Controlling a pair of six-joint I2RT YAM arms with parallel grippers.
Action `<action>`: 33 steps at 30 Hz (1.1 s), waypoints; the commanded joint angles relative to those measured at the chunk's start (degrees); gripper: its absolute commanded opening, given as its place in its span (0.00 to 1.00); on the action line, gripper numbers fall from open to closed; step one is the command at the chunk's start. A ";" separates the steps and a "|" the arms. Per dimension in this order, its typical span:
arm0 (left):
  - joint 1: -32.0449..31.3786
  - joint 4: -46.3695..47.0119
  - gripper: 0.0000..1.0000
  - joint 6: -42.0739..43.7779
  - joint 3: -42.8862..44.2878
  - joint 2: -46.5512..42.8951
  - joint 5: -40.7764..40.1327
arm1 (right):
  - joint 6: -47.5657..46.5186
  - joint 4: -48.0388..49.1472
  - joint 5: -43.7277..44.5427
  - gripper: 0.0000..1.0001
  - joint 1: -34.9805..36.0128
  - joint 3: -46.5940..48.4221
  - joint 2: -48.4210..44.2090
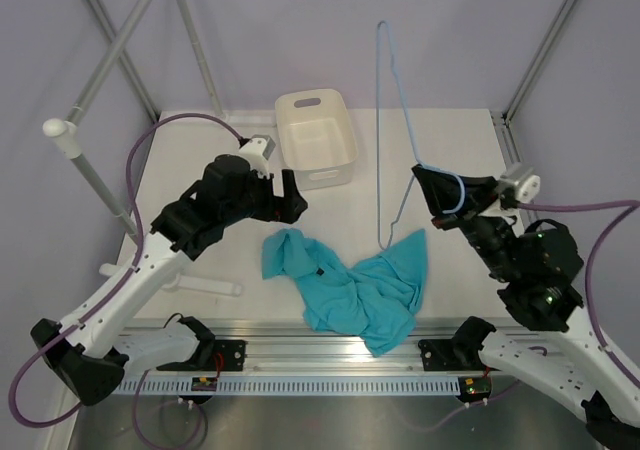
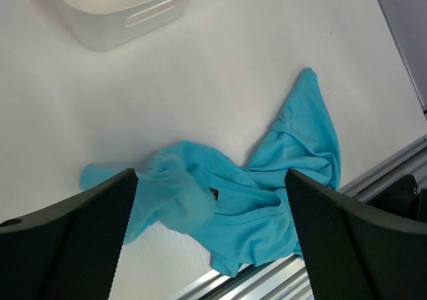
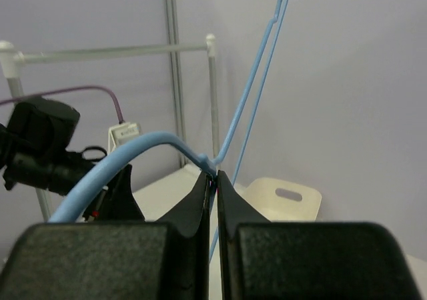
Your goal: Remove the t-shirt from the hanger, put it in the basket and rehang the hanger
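The teal t-shirt (image 1: 350, 285) lies crumpled on the white table near the front edge, off the hanger. In the left wrist view the t-shirt (image 2: 267, 200) spreads below the left gripper (image 2: 210, 177), whose fingers stand wide apart with nothing gripped; one fold looks blurred. That left gripper (image 1: 288, 200) hovers well above the shirt's left end. The light-blue wire hanger (image 1: 379, 130) hangs bare in the air, its lower corner high above the shirt's right part. My right gripper (image 1: 420, 173) is shut on its neck, and the hanger (image 3: 257, 93) rises from the closed right gripper (image 3: 215, 177).
A white tub (image 1: 315, 135) stands at the back middle of the table, also seen as the tub (image 2: 107, 20). Grey rack poles (image 1: 120, 50) cross at the back left. A white rod (image 1: 205, 285) lies at the left. An aluminium rail (image 1: 330, 355) runs along the front edge.
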 commanded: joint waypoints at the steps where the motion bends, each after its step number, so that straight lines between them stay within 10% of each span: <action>1: 0.32 3.93 0.99 5.80 3.30 1.37 7.32 | -2.51 8.94 -0.25 0.00 0.01 -1.21 2.09; 21: 0.32 -1.43 0.95 25.48 10.62 -16.99 38.78 | 10.57 -13.20 -30.80 0.00 0.01 -10.87 -3.70; 33: -3.00 -9.33 0.98 34.72 18.07 -1.89 49.43 | 13.57 -11.98 -39.79 0.00 0.01 -13.52 1.65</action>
